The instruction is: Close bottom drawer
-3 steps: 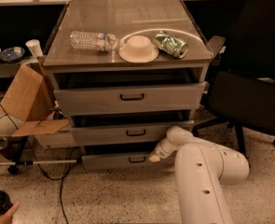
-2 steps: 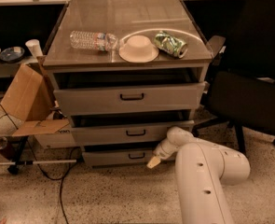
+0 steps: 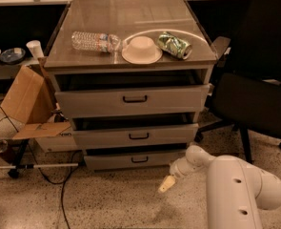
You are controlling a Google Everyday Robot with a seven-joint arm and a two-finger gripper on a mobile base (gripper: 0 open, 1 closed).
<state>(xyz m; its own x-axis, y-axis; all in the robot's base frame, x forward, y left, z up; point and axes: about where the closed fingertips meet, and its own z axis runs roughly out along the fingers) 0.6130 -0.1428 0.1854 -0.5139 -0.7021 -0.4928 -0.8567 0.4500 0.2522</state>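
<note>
The bottom drawer (image 3: 135, 160) is the lowest of three pale grey drawers in the cabinet. Its narrow front panel has a small dark centre handle and stands a little out from the cabinet, with a dark gap above it. My gripper (image 3: 165, 184) hangs at the end of the white arm (image 3: 235, 190), low over the floor. It is in front of the drawer's right end and apart from it.
The middle drawer (image 3: 137, 136) and top drawer (image 3: 133, 99) also stand slightly out. On the cabinet top lie a plastic bottle (image 3: 93, 41), a white bowl (image 3: 141, 49) and a green can (image 3: 174, 45). A black chair (image 3: 256, 87) stands right; a cardboard box (image 3: 28, 99) and cables are left.
The gripper has pulled back from the bottom drawer's front, down and toward the camera. The view of the cabinet is unchanged.
</note>
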